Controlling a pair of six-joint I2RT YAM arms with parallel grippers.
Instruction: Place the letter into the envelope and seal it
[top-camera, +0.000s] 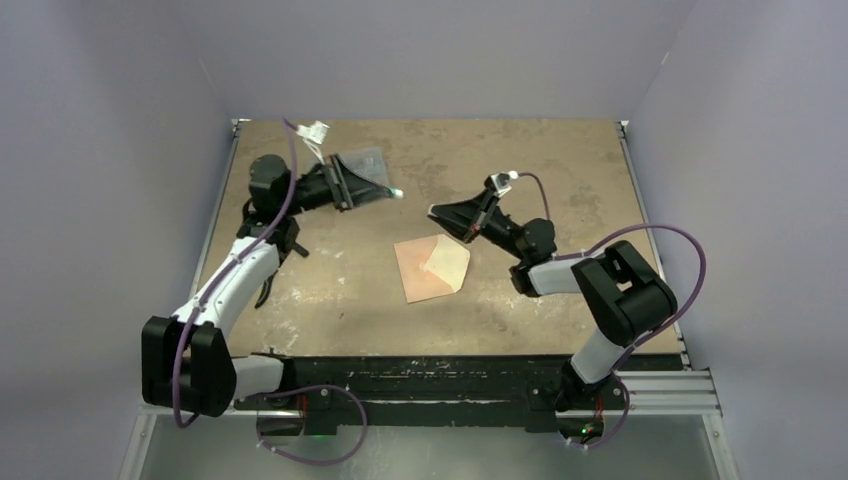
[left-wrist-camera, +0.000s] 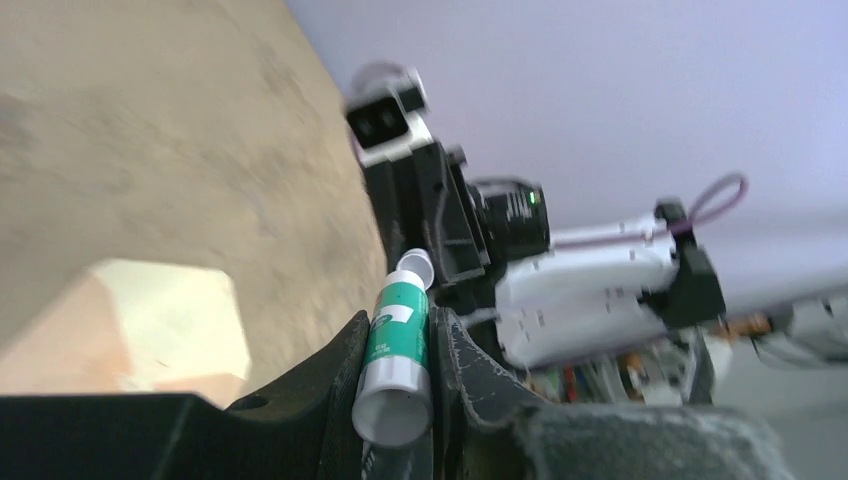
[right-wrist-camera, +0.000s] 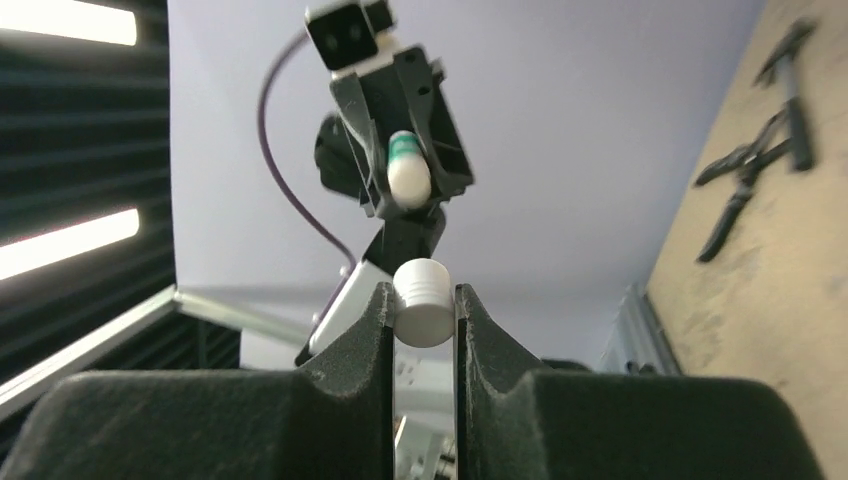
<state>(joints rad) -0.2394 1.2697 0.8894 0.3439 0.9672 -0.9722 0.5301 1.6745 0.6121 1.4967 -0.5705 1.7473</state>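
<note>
The left gripper is pinching a green-and-white glue stick between narrowly parted jaws, its tip pointing toward three o'clock. The right gripper is clamping a white cap, its jaws just as narrow. The envelope is lying mid-surface, with its cream flap lying open on its three o'clock side.

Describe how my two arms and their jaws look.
Both match: the left arm and right arm have white links between chunky black joint housings, each trailed by a looping purple cable. The jaws are matt black and wedge-shaped, with a small white camera at the wrist.
</note>
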